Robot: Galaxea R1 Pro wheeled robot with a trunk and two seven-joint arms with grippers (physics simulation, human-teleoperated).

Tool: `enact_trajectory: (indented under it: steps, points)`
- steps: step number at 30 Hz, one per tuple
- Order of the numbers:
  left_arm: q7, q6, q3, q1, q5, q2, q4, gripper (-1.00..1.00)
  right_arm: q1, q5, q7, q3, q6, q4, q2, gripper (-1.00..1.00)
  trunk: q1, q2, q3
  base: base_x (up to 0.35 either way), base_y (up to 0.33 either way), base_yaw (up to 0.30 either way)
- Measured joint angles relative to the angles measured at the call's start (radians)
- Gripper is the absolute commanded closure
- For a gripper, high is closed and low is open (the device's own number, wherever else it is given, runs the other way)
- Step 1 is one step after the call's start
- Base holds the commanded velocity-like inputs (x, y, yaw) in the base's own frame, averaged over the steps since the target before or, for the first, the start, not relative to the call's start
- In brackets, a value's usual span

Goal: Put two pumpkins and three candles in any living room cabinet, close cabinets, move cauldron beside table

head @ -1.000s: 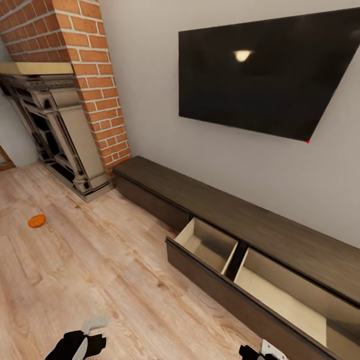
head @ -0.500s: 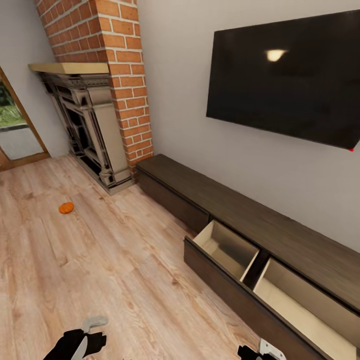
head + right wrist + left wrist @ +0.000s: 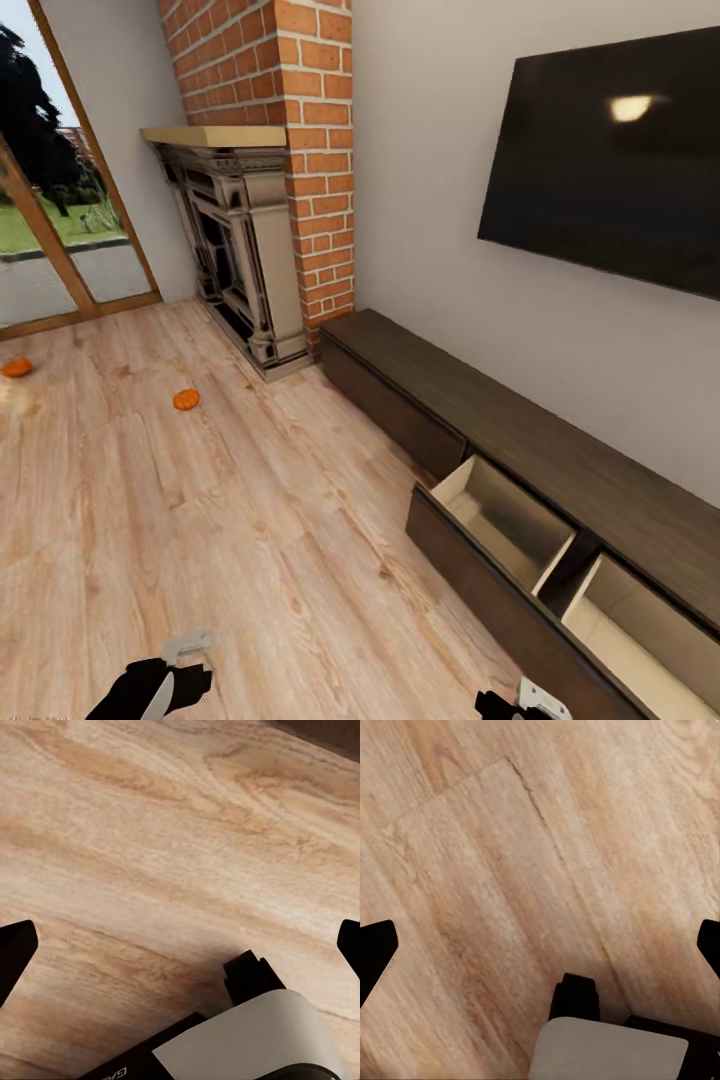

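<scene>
My view had swung left, bringing a second pumpkin (image 3: 16,368) into sight beside the first pumpkin (image 3: 186,400). Both lay on the floor (image 3: 250,540), well ahead of my left fingers (image 3: 376,956) and right fingers (image 3: 15,945), each pair spread wide.

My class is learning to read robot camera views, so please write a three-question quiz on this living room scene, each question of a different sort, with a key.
1. True or false: both pumpkins lie inside the cabinet's open drawer.
2. Multiple choice: the nearer pumpkin lies on the floor in front of the
A. TV
B. fireplace
C. open drawer
3. Fill in: the drawer's pale inside holds ___.

Key
1. False. Both pumpkins lie on the floor, far from the cabinet.
2. B. It lies in front of the fireplace.
3. Nothing visible: the drawer looks empty.
</scene>
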Motion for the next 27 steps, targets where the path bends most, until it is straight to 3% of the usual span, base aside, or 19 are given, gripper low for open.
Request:
enact_trajectory:
  steps: [15, 27]
  points:
    - [0.000, 0.001, 0.001, 0.000, 0.000, 0.002, 0.000, -1.00, 0.000, -0.002, 0.003, 0.001, -0.002, 0.000, 0.000, -1.00, 0.000, 0.000, 0.010, 0.247, 0.231, 0.085]
    - [0.000, 0.001, 0.001, 0.000, 0.000, 0.002, 0.000, -1.00, 0.000, 0.000, 0.000, 0.001, -0.003, 0.000, 0.014, -1.00, 0.000, 0.000, 0.026, 0.252, 0.238, 0.206]
